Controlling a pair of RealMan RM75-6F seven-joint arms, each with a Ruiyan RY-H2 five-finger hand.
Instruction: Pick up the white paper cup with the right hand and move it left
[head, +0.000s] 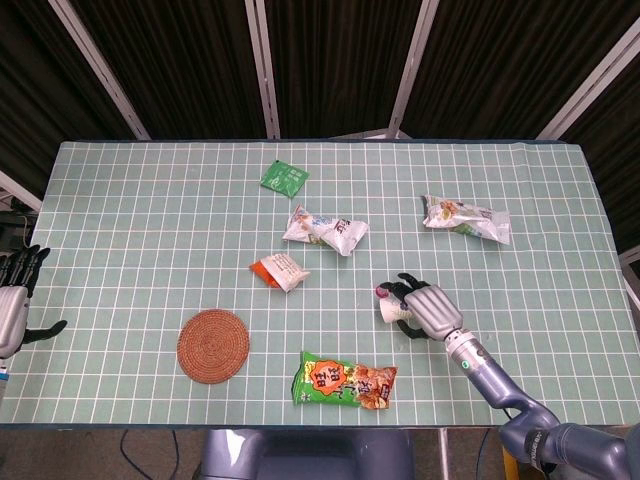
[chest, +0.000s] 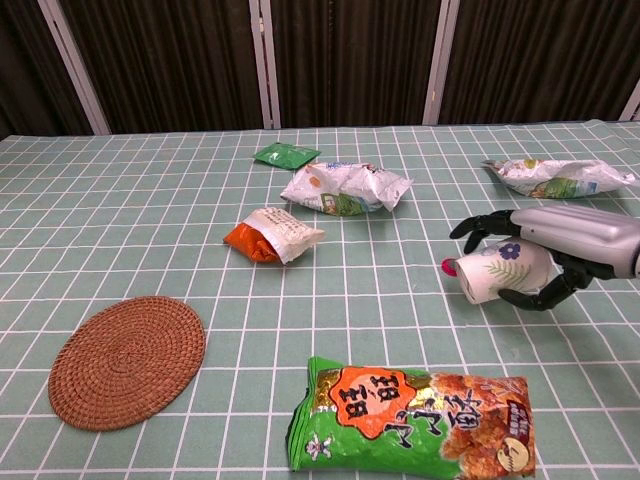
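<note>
Fingers of the right hand (chest: 560, 245) wrap the tilted white paper cup (chest: 500, 270), right of centre; pickup looks done, while setting it down remains.

The cup (chest: 503, 270) lies tilted in the right hand (chest: 560, 246); fingers cover its top and far side, and in the head view only a small white patch (head: 390, 313) shows. The pink cap (chest: 449, 266) is partly hidden behind the cup's base. The right forearm is cut by the chest view's right edge. The left hand (head: 12, 300) is cut by the head view's left edge; its fingers are extended and open.
</note>
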